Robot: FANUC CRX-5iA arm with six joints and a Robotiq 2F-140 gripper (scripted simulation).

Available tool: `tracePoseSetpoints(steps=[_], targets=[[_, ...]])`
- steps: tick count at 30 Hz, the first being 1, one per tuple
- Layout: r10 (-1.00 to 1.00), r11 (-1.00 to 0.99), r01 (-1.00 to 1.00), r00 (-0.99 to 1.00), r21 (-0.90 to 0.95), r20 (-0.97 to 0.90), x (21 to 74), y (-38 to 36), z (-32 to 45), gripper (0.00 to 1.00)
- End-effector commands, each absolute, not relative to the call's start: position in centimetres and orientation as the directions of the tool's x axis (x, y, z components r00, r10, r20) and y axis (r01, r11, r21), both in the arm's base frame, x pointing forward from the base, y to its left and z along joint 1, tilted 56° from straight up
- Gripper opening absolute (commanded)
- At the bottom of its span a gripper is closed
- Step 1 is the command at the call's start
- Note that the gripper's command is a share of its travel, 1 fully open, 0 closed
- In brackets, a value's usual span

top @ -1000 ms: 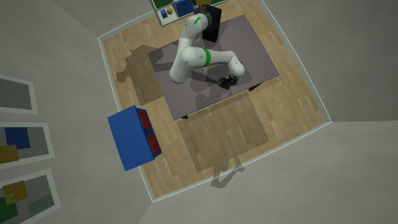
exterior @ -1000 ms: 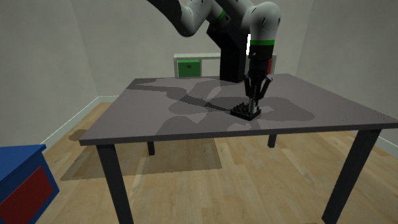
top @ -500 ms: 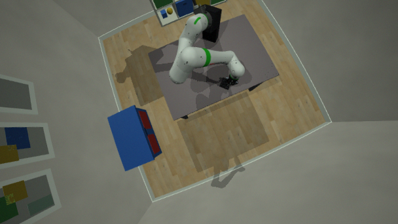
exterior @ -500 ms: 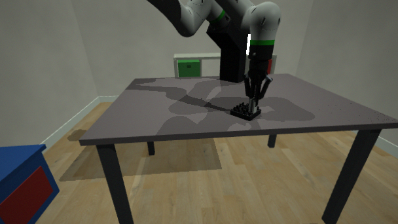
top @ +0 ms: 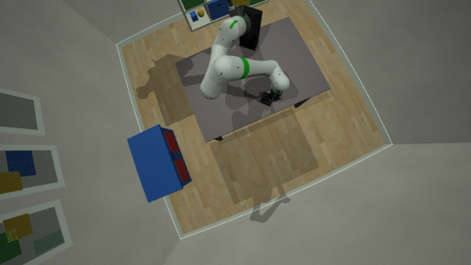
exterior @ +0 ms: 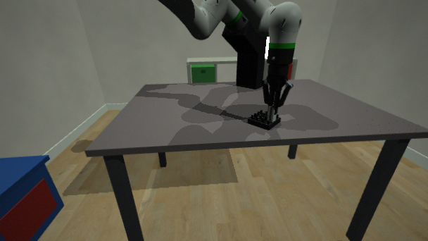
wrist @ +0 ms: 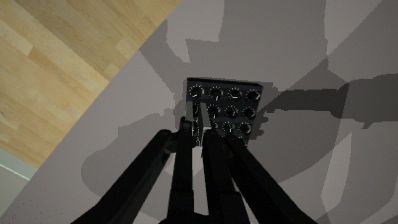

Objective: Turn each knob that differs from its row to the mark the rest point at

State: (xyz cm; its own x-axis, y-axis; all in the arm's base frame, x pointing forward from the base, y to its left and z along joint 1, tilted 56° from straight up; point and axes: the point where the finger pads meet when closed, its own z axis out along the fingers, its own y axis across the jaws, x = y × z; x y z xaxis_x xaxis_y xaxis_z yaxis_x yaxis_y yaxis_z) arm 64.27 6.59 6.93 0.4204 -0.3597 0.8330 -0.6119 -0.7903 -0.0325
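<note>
The small black knob box (top: 266, 101) (exterior: 261, 122) (wrist: 223, 82) stands on the grey table (top: 228, 116) (exterior: 158, 120), toward its front right part. In the wrist view its knobs with white lines show in rows. My gripper (top: 272, 97) (exterior: 271, 113) (wrist: 195, 110) points straight down onto the box. Its two fingers are closed in on a knob in the second row from the top of the wrist view, at the left end. The fingers hide that knob almost wholly, so I cannot read its name or its line.
The arm's black pedestal (exterior: 248, 67) stands at the table's rear. A shelf with a green bin (exterior: 203, 73) stands behind the table. A blue cabinet (top: 156, 163) (exterior: 21, 197) stands on the wooden floor to the left.
</note>
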Motion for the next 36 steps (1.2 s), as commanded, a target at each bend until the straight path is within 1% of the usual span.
tracePoseSetpoints(steps=[1,18,28,36], targets=[[-0.360,-0.791,-0.612,0.421,-0.032,0.833,64.27,6.61,6.93,0.05],[-0.320,-0.807,-0.590,0.450,0.009,0.834,64.27,6.61,6.93,0.05],[-0.252,-0.831,-0.551,0.498,0.078,0.830,64.27,6.61,6.93,0.05],[-0.144,-0.856,-0.482,0.564,0.183,0.813,64.27,6.61,6.93,0.05]])
